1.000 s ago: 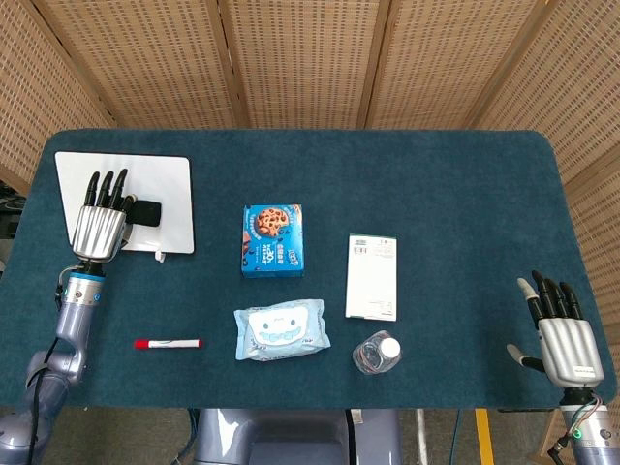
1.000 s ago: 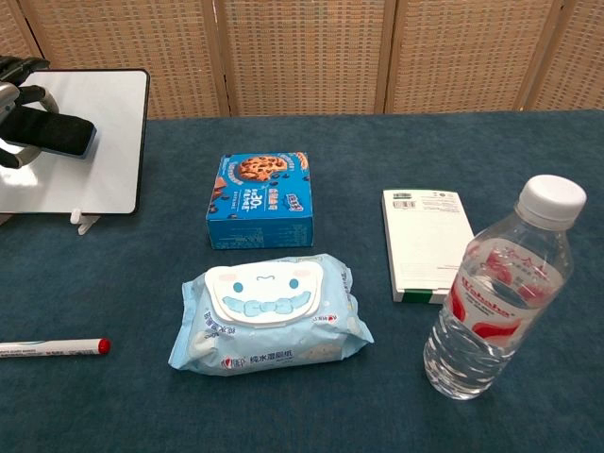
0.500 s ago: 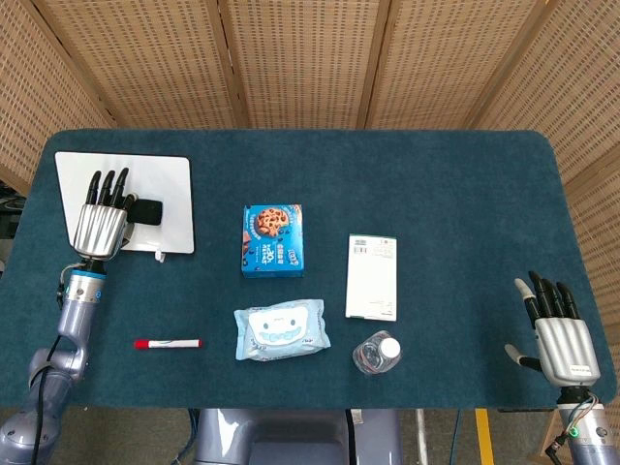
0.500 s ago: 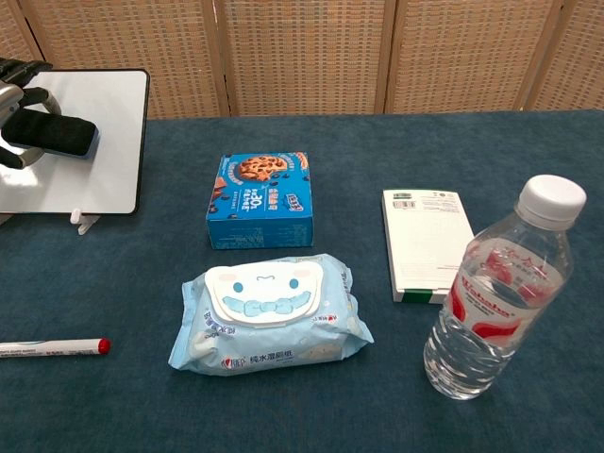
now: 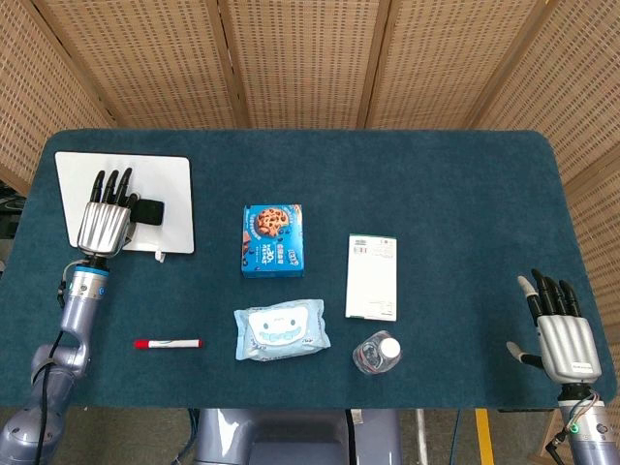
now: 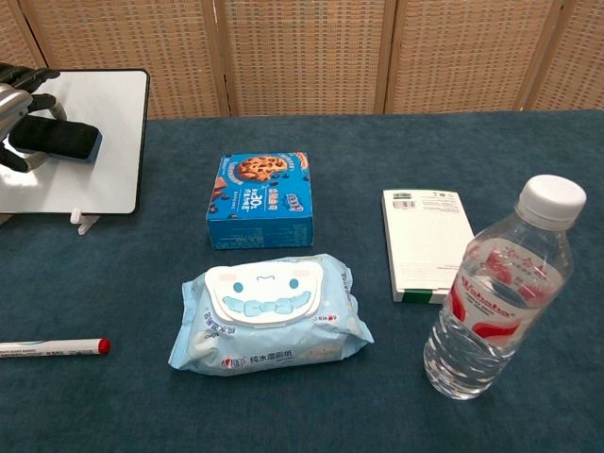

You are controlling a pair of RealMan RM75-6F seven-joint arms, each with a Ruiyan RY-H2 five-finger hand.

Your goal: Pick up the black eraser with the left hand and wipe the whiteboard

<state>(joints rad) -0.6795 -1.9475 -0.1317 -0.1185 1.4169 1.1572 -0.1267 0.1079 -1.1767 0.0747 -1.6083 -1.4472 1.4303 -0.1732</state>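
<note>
The left hand [image 5: 105,219] grips the black eraser [image 5: 148,212] between thumb and fingers, holding it on the whiteboard [image 5: 171,190], which lies at the table's ten o'clock corner. The right hand [image 5: 561,338] rests at four o'clock, fingers spread and holding nothing. A red-capped marker [image 5: 169,343] lies at the left hand's six o'clock, a blue cookie box [image 5: 272,239] at its three o'clock.

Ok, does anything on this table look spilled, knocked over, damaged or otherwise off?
Nothing stands out. The water bottle stands upright and capped, the wipes pack is closed, and the cookie box, white box and marker lie flat. The left hand holds the black eraser over the whiteboard.
</note>
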